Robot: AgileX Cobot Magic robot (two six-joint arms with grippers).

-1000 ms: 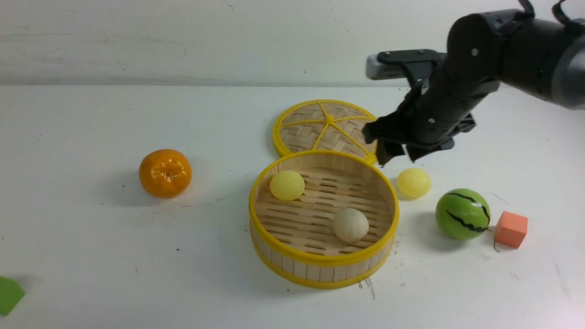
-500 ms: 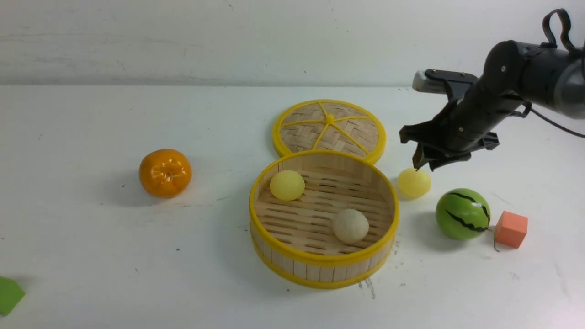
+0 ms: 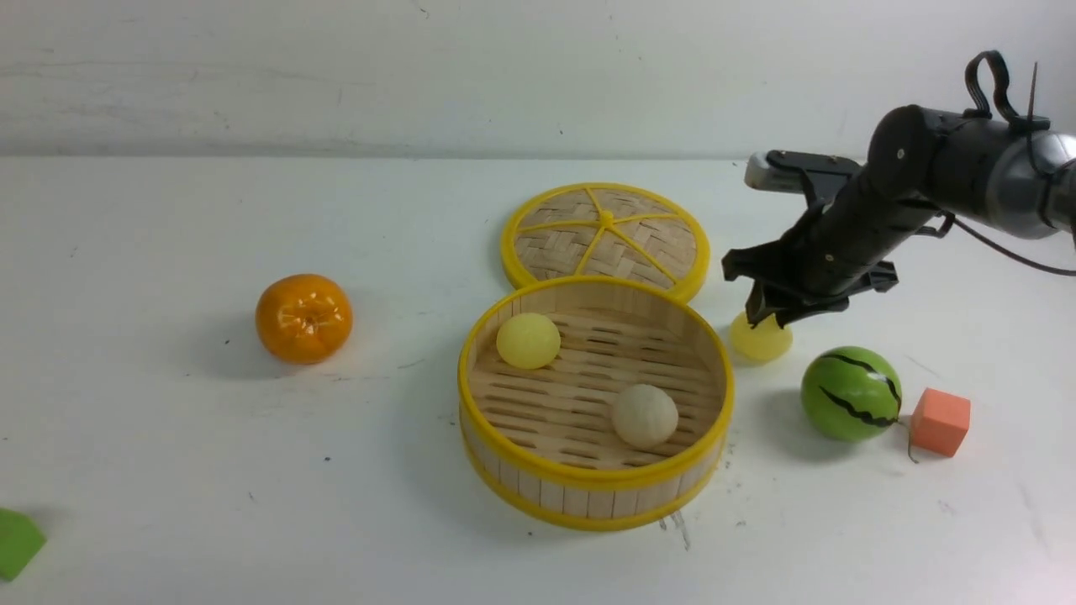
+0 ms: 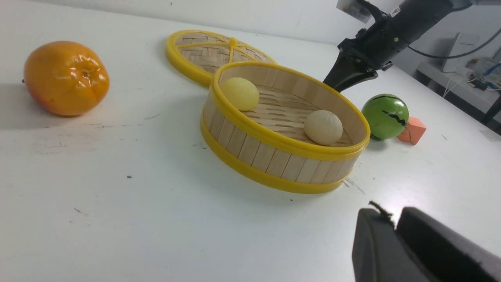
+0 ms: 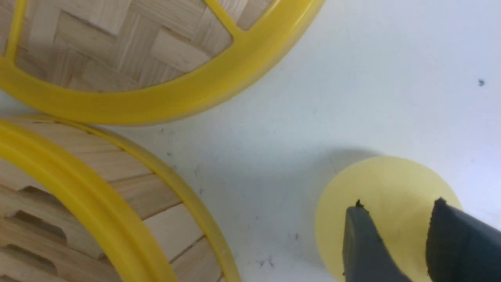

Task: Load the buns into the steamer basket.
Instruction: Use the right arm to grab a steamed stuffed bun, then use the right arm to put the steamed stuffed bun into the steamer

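Yellow and round, one bun (image 3: 761, 343) sits on the tabletop (image 3: 210, 470), just beside the basket (image 3: 588, 479) on its right. It lies below the right fingers (image 5: 360, 235), which stand apart; in the right wrist view, their tips overlap the bun, with some of it visible between them. Whether they touch it, I cannot tell.

There are three buns: this one outside and two inside the basket, another yellow bun (image 3: 528, 341) toward the far left and a cream bun (image 3: 645, 416) toward the near right. The left fingers (image 4: 370, 235) are well apart from all three; whether their tips meet, I cannot tell.

There is one basket, and one woven lid (image 3: 555, 244) lies flat behind it. One orange (image 3: 304, 319) sits to the left, one watermelon (image 3: 851, 394) to the right, with one coral block (image 3: 941, 422) beside it. One green block (image 3: 17, 544) shows at the near left edge.
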